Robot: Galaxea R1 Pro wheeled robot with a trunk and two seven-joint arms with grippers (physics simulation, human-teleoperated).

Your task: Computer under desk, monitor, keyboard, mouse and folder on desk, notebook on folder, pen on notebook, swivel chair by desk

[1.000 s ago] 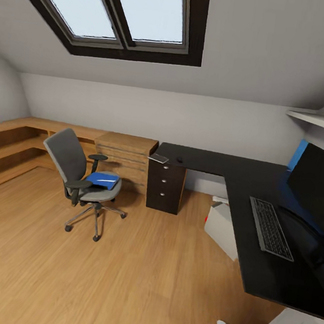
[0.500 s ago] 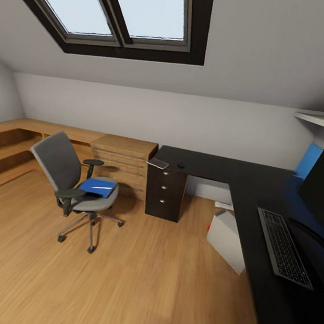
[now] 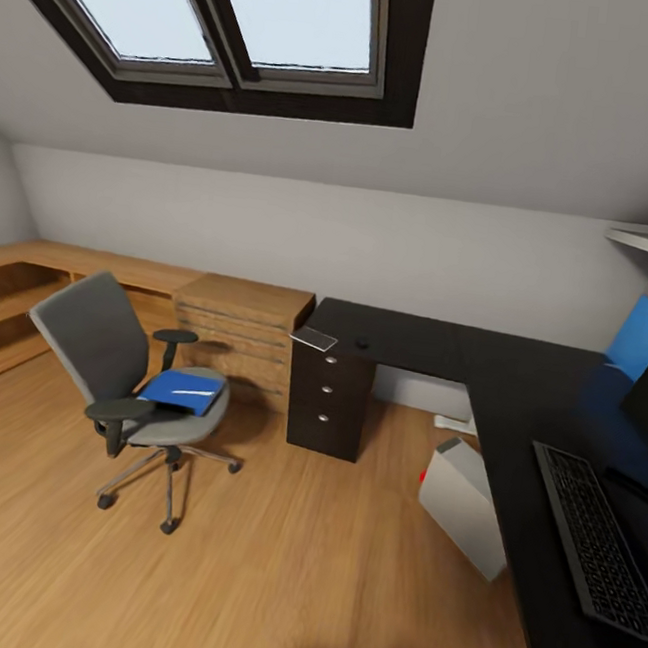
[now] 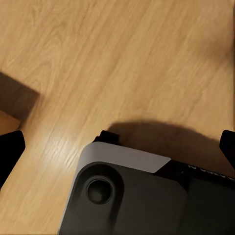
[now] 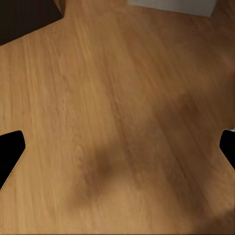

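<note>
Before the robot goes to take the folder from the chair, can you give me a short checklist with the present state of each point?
1. Folder lies on the swivel chair seat: ok, with a thin white stick on it.
2. Floor between robot and chair free: ok, as far as the head view shows.
3. Left gripper open and empty: ok.
4. Right gripper open and empty: ok.
5. Keyboard on the desk: ok.
6. Free spot beside the mouse: cannot tell; the notebook lies close.
</note>
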